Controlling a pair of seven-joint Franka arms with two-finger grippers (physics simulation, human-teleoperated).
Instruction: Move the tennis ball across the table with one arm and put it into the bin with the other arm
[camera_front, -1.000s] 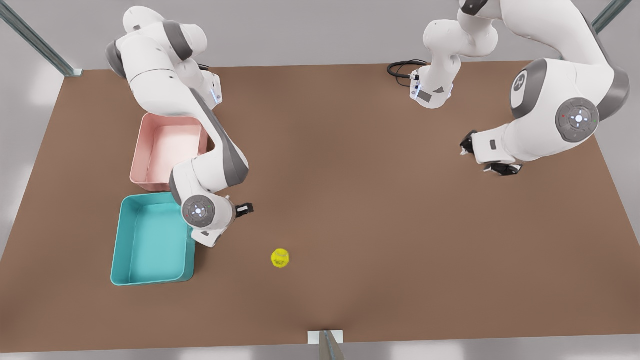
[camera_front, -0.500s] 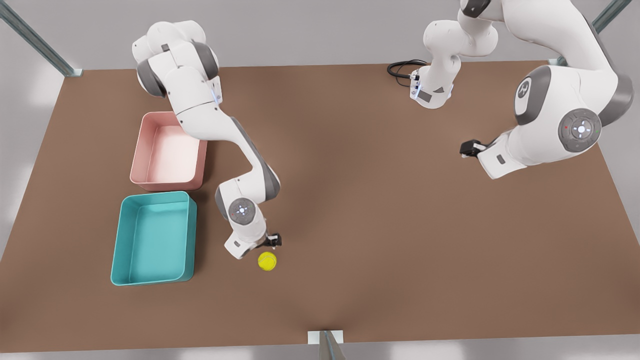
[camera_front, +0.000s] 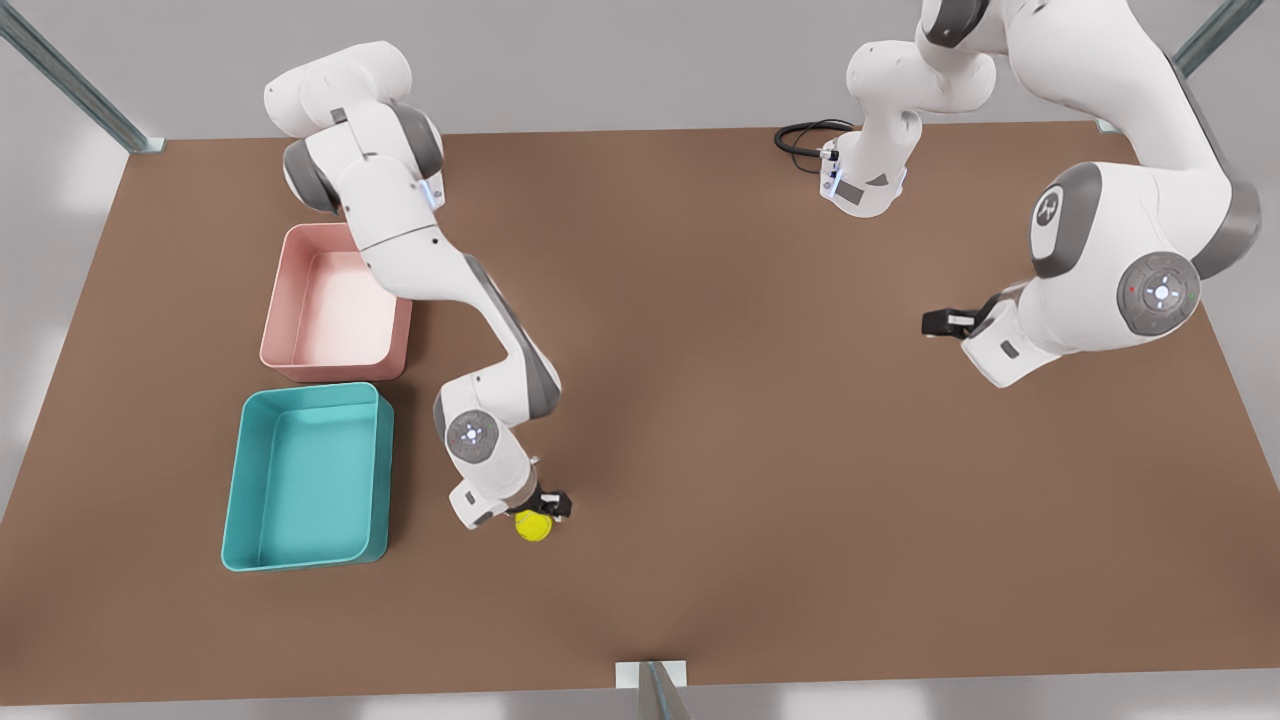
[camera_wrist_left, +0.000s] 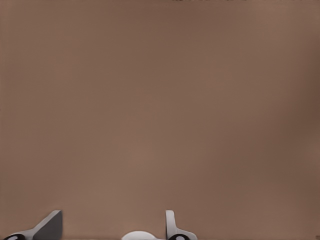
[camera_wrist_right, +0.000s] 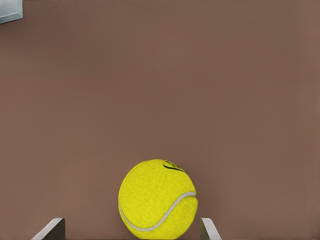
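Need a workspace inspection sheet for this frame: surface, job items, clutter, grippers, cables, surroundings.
Surface: brown table, flat and matte.
Job's things: tennis ball on the table, toward the front view's left, apart from both bins. Teal bin and pink bin stand side by side at the front view's left, nothing inside either.
Clutter: nothing seen.
Grippers: right gripper is over the ball, fingers open on either side of it, not closed. Left gripper hangs open above bare table at the front view's right, waiting.
Cables: black cable looped by the arm base at the far edge.
Surroundings: metal frame struts at the table corners; grey floor beyond.
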